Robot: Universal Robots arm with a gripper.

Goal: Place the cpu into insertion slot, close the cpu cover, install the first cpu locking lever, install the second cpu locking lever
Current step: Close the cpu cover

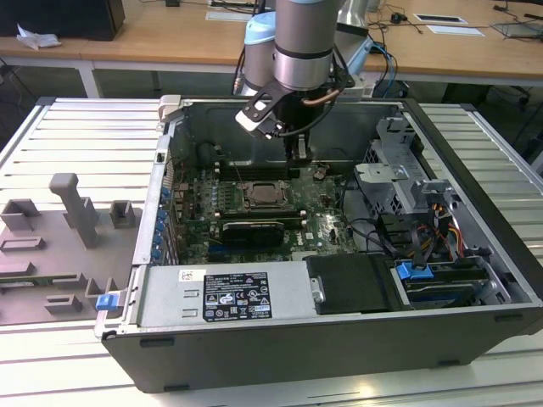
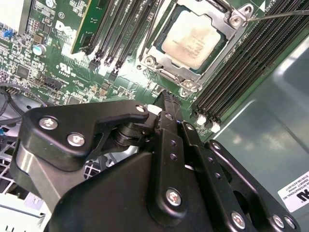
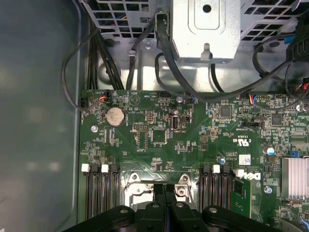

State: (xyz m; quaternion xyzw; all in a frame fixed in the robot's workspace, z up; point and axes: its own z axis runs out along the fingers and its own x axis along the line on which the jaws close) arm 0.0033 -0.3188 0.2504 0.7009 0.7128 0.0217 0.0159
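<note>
The cpu, with its pale silvery-beige top, lies flat in the motherboard socket. The cpu cover, a silvery metal frame, lies down around it, leaving the chip's top showing through the window. A thin wire lever sticks out past one socket corner. My gripper hangs inside the case, just behind the socket and toward the exterior view's right. Its black fingers are pressed together with nothing between them. In the first wrist view the fingertips sit over the socket's edge.
Memory slots flank the socket on both sides. A metal drive cage with cables stands at the exterior view's right. The labelled power supply runs along the front. A grey fixture sits outside the case on the left.
</note>
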